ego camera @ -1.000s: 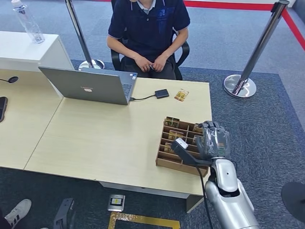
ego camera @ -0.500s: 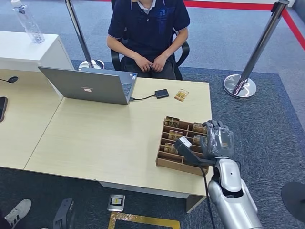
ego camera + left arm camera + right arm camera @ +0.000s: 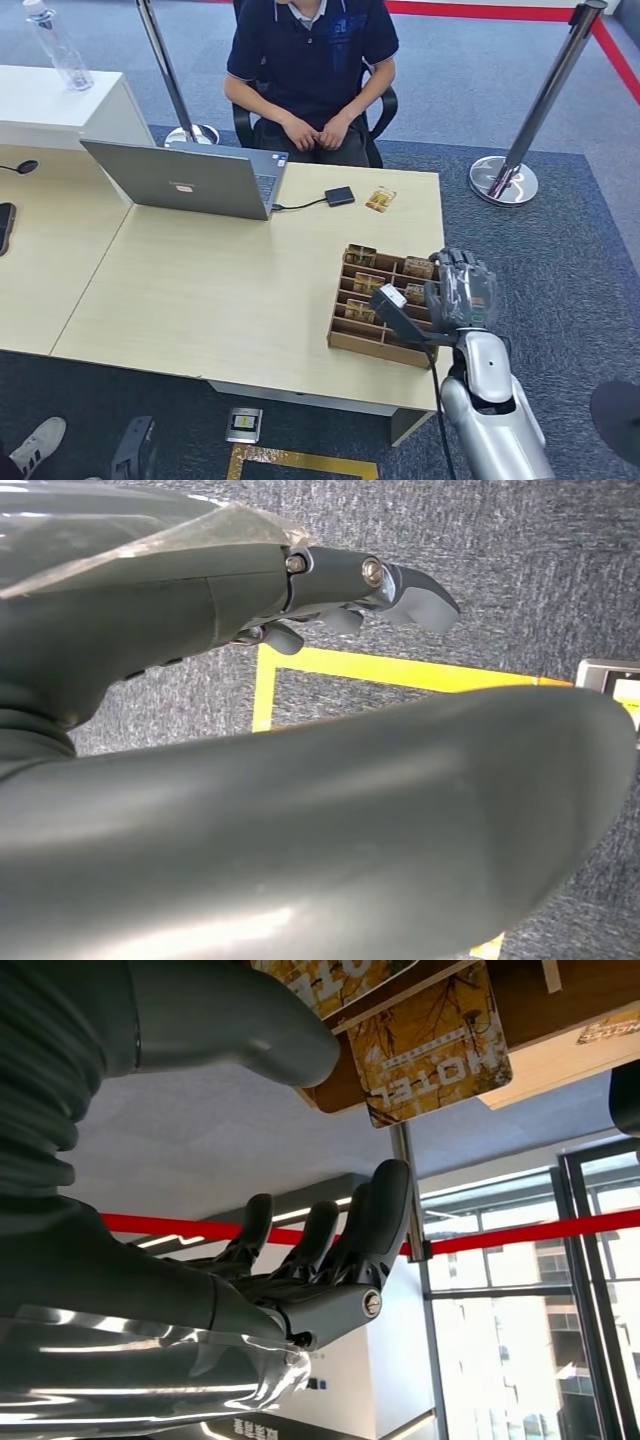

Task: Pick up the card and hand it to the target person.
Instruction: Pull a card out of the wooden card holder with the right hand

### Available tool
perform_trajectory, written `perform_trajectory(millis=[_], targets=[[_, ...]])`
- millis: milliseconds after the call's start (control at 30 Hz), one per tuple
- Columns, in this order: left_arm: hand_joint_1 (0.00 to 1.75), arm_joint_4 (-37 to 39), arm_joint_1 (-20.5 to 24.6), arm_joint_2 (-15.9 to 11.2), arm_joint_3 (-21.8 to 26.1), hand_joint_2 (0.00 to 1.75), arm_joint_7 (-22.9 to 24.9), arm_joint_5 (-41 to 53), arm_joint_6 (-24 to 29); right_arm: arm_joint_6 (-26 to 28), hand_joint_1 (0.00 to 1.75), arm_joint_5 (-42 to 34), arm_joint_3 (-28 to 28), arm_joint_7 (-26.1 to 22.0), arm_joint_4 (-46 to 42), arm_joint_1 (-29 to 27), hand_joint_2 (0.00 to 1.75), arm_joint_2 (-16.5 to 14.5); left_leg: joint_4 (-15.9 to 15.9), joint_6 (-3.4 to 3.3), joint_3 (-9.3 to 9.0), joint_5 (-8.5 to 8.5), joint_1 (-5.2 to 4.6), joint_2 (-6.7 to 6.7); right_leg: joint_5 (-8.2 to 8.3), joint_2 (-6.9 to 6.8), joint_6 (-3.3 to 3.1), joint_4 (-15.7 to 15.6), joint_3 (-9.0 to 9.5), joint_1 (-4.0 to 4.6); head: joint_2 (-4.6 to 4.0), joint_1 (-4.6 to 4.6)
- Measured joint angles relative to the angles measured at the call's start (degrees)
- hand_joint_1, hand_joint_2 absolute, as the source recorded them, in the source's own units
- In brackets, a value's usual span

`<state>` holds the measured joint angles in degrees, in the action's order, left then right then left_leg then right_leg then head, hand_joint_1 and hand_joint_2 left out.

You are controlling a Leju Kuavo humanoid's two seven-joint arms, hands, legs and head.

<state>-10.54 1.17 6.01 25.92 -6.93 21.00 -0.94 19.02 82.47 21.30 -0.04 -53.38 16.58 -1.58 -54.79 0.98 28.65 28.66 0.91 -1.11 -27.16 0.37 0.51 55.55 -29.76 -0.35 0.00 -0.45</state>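
Right hand (image 3: pixel 462 290) drifted right | open beside card tray (image 3: pixel 355 340)

A reception or front-desk area, set up like a hotel check-in. A person (image 3: pixel 311 60) sits in an office chair at the upper centre behind a pale wood counter (image 3: pixel 189 290) with an open laptop (image 3: pixel 189 180). Queue stanchions (image 3: pixel 528 120) with red belts stand on grey carpet (image 3: pixel 528 250). Cards (image 3: pixel 426 1045) in a wooden tray (image 3: pixel 355 340) read "HOTEL".

The table (image 3: pixel 226 290) is covered with pale, matt wood laminate, and the tray (image 3: pixel 341 340) looks made of brown wood. The arm (image 3: pixel 490 420) is finished in glossy silver, while rough grey carpet (image 3: pixel 528 110) is seen.
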Motion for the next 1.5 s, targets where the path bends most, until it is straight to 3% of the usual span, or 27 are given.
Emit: perform_trajectory(millis=[1233,1367,1500], targets=[[0.0,0.0,0.0,0.1,1.1,0.0,0.2,1.9,-0.1,0.0,0.82,-0.3,-1.0,0.4,1.3,-4.3,1.75,-0.6,0.0,0.0,-0.02,-0.01,0.0,0.0,0.03,0.0,0.03,0.0,0.01,0.0,0.0,-0.01],[0.0,0.0,0.0,0.1,1.3,0.0,0.2,2.1,-0.1,0.0,1.06,-0.1,-1.0,0.4,1.3,-4.3,1.75,-0.7,0.0,0.0,-0.01,-0.01,0.0,0.0,0.03,0.0,0.03,0.0,0.0,0.0,0.0,-0.01],[0.0,0.0,0.0,0.1,1.4,0.0,0.2,2.6,-0.1,-0.2,1.58,0.1,-1.0,0.4,1.1,-4.7,1.75,-0.9,0.0,-0.01,0.0,-0.01,0.0,0.0,0.03,0.0,0.03,0.0,0.0,0.0,0.0,-0.01]])
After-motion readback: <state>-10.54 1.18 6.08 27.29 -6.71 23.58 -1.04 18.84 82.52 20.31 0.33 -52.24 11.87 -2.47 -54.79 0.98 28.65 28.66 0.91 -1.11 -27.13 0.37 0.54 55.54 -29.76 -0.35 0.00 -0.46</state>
